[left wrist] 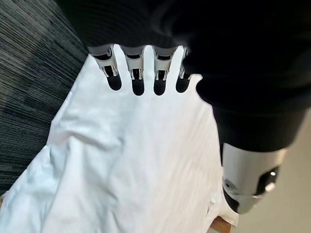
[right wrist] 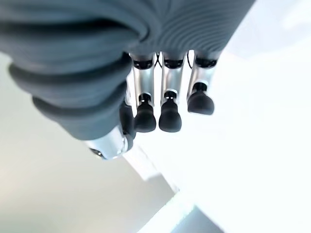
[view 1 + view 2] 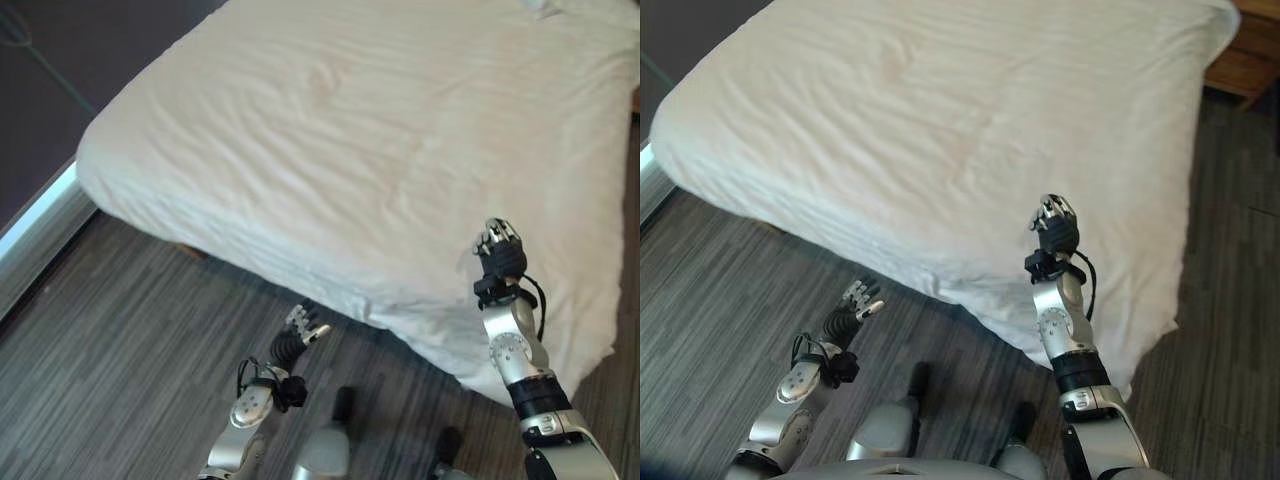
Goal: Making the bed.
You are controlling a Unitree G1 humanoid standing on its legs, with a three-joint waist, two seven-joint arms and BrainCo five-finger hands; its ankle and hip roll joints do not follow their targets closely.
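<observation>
Hanging low over the striped floor (image 3: 130,350), the left hand (image 3: 305,327) sits just short of the bed's near edge, fingers (image 1: 137,73) straight & relaxed, holding nothing. Right hand (image 3: 1054,225) is raised over the white sheet (image 3: 350,150) near the bed's front corner, fingers (image 2: 170,104) curled shut, nothing gripped. Sheet covers the bed (image 3: 940,120), wrinkled, draping over the near side. Wooden furniture (image 3: 1245,60) beyond the far corner

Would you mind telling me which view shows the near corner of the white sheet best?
The right eye view: the white sheet drapes fully over the near corner. The left eye view shows it partly behind the arm; the wrist views give close-up folds past the fingers.
</observation>
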